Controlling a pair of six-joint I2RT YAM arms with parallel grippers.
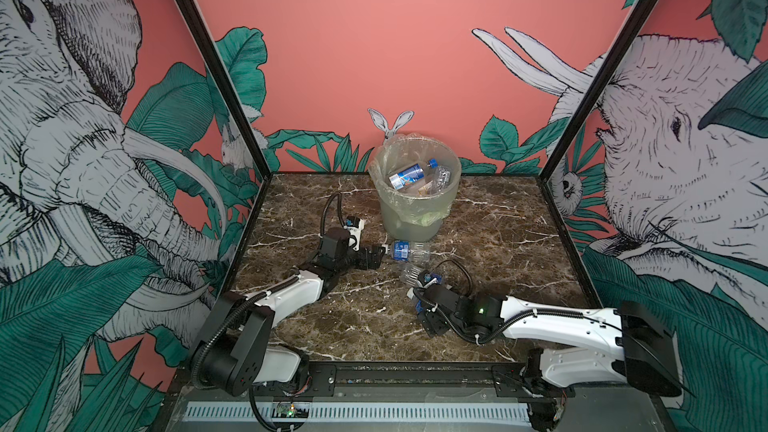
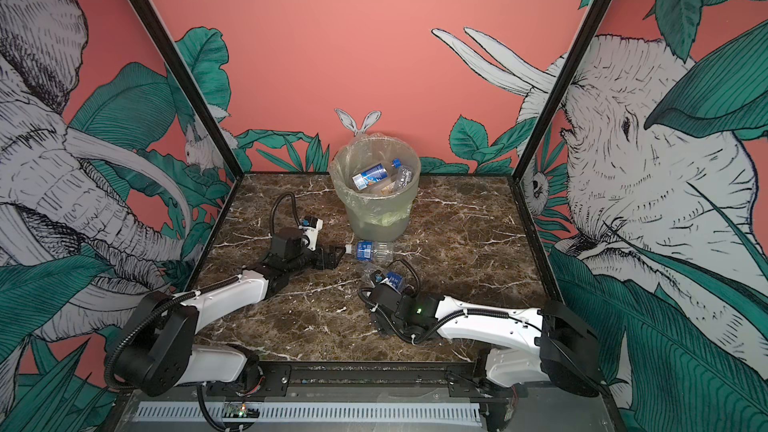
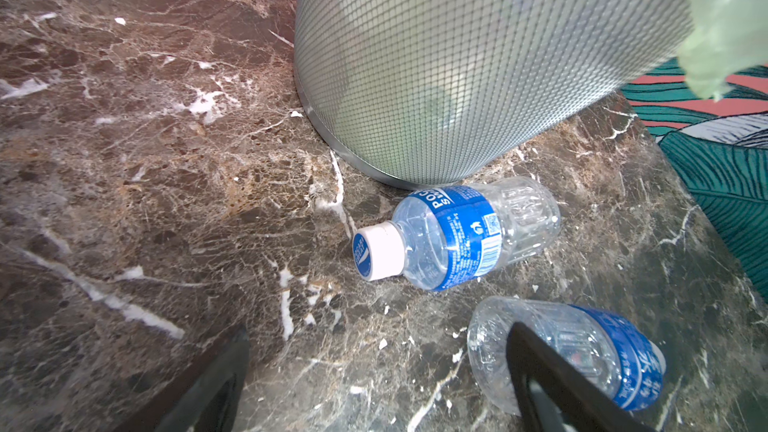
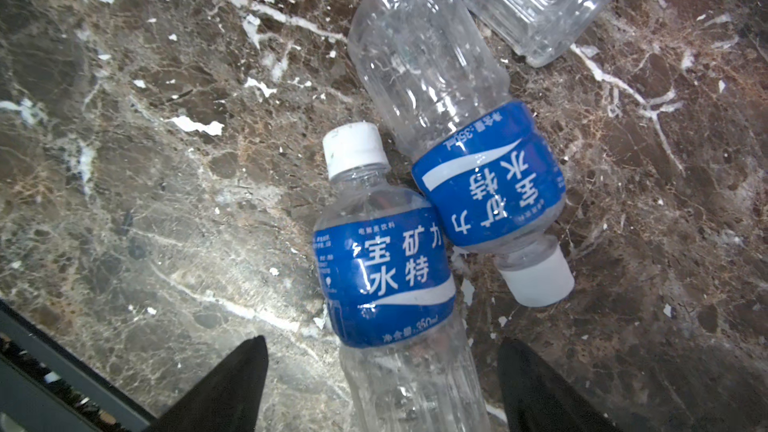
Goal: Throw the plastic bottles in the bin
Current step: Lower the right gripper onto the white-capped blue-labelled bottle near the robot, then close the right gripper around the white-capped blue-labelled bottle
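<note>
The bin (image 1: 415, 205) (image 2: 376, 218) stands at the back middle of the marble table, with several plastic bottles (image 1: 409, 174) inside it. Three blue-labelled clear bottles lie on the table. One (image 1: 405, 251) (image 3: 453, 238) lies just in front of the bin, its white cap pointing at my left gripper (image 1: 380, 257) (image 3: 380, 330), which is open and empty. My right gripper (image 1: 428, 317) (image 4: 382, 342) is open astride another bottle (image 4: 384, 276), with a gap on each side. The third bottle (image 4: 457, 118) (image 3: 582, 347) lies against it.
Bare marble table (image 1: 498, 243) stretches to the right of the bin and on the left front. Black frame posts and printed walls close in the table on three sides. A dark rail (image 1: 415, 371) runs along the front edge.
</note>
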